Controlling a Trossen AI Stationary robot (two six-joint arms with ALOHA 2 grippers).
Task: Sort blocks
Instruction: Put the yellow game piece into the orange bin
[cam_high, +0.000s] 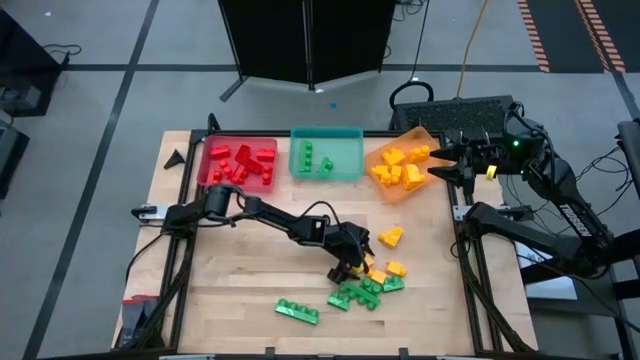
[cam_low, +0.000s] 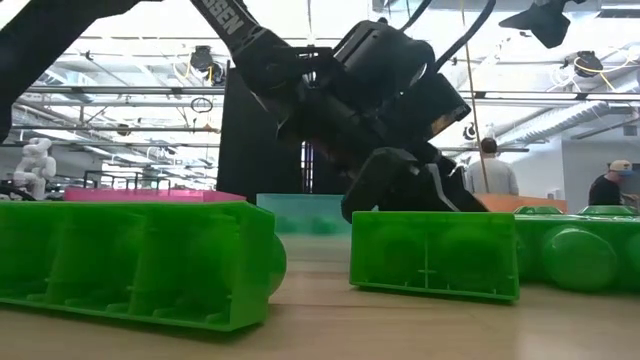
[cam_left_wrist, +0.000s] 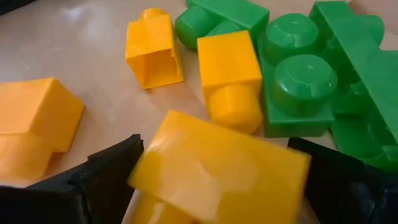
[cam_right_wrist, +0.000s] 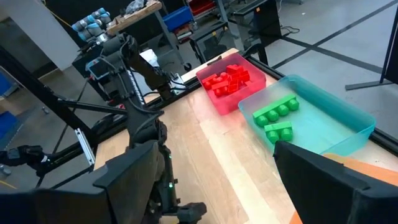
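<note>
The left gripper (cam_high: 357, 262), fingers spread around a yellow block (cam_left_wrist: 217, 168) at the tabletop's five o'clock, needs only to close — the right gripper (cam_high: 447, 162) waits open beside the orange tray (cam_high: 392, 192), at one o'clock.

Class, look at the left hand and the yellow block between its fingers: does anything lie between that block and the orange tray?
Yes. From the left hand and yellow block, one loose yellow block lies toward the orange tray.

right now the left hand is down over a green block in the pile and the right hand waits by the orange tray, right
Not quite: the block between the left hand's fingers is yellow, not green, as the left wrist view shows. The rest holds: it is down in the pile, and the right hand waits by the orange tray.
</note>
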